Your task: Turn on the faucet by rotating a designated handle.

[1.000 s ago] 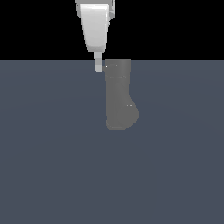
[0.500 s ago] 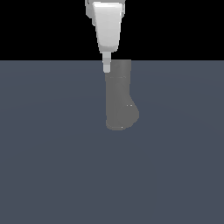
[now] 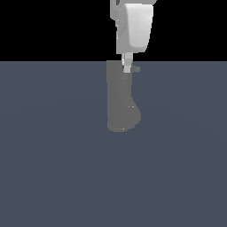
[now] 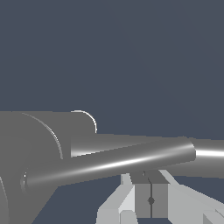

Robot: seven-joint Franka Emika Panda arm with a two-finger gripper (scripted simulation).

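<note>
Gripper (image 3: 127, 66) hangs straight down from the top of the exterior view, its white housing vertical and its fingertips level with the upper end of the faucet (image 3: 120, 99). From that view I see the fingers in front of the top of the grey body, overlapping it; I cannot confirm contact there. In the wrist view I see the two finger pads (image 4: 151, 199) pressed flat against each other with only a seam between them, so I report the jaws together and holding nothing.

Faucet stands upright on the flat blue-grey floor (image 3: 53, 177), near the middle of the exterior view, its body widening toward the lower end on the exterior view's right.

Handle (image 4: 113, 164) shows in the wrist view as a thin bright rod jutting out from the thick body, passing just beyond the closed fingertips. In the exterior view only a small grey stub of it shows at the gripper's right side, near the faucet top.
</note>
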